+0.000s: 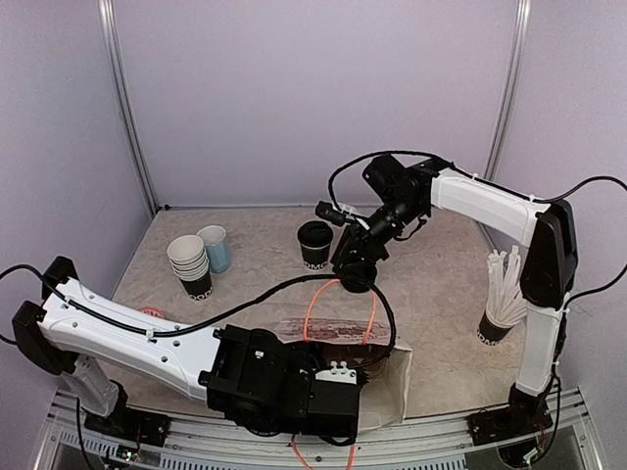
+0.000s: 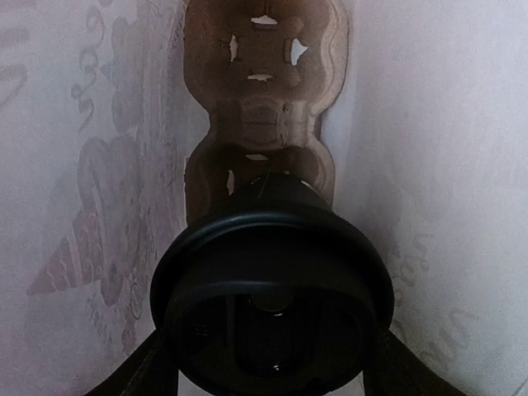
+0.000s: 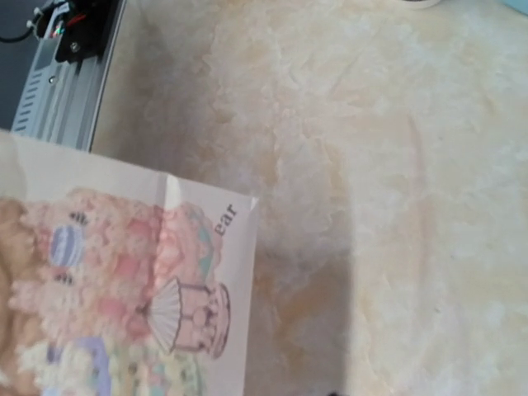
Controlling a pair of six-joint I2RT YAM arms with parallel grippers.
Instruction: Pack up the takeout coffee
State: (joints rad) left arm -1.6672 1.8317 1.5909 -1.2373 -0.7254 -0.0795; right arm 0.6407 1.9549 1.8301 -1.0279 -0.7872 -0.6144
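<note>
A white paper bag (image 1: 387, 377) with orange handles stands open at the table's near edge. My left gripper (image 2: 268, 367) is inside it, shut on a black lidded coffee cup (image 2: 272, 280); a dark finger (image 2: 136, 371) shows on each side of the lid. The cup hangs over the nearer hole of a brown cardboard carrier (image 2: 260, 107) on the bag's floor. The second lidded coffee cup (image 1: 314, 245) stands on the table behind the bag. My right gripper (image 1: 353, 269) sits at the top of the far orange handle (image 1: 333, 286), apparently holding it up; its fingers are out of the right wrist view.
A stack of lidless cups (image 1: 191, 266) and a light blue mug (image 1: 216, 248) stand at the back left. A black cup of white stirrers (image 1: 500, 299) stands at the right. The bag's printed side (image 3: 124, 280) shows in the right wrist view.
</note>
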